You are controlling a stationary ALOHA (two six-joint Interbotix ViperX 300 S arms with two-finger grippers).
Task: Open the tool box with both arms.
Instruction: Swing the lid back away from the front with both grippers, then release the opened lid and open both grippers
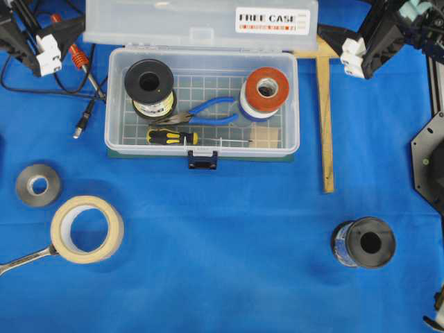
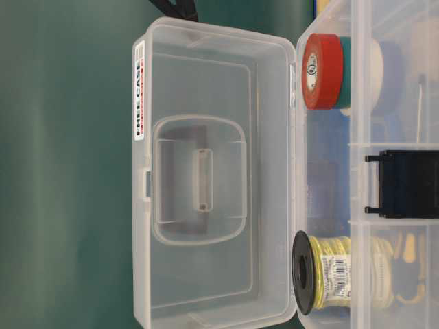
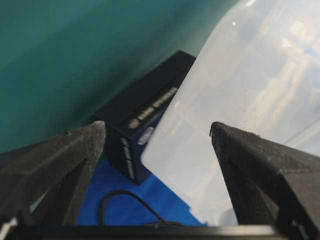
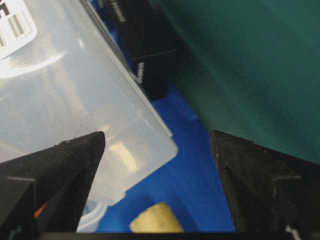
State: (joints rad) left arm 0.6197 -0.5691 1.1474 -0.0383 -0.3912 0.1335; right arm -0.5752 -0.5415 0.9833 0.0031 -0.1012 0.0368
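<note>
The clear tool box (image 1: 201, 148) lies open in the middle of the blue cloth. Its lid (image 1: 173, 17) with the "FREE CASE" sticker (image 1: 272, 20) is folded back, and the dark blue latch (image 1: 202, 160) hangs at the front. Inside are a yellow wire spool (image 1: 149, 84), a red tape stack (image 1: 267, 90), blue pliers (image 1: 208, 111) and a screwdriver (image 1: 173, 137). My left gripper (image 1: 59, 35) is at the back left, open and empty, off the lid's corner (image 3: 250, 100). My right gripper (image 1: 364, 45) is at the back right, open and empty, beside the lid's other corner (image 4: 75, 90).
A masking tape roll (image 1: 87, 229), a grey ring (image 1: 38, 185) and a wrench (image 1: 24, 259) lie front left. A black spool (image 1: 364, 243) sits front right. A wooden mallet (image 1: 325, 125) lies right of the box. Cables (image 1: 76, 55) trail at back left.
</note>
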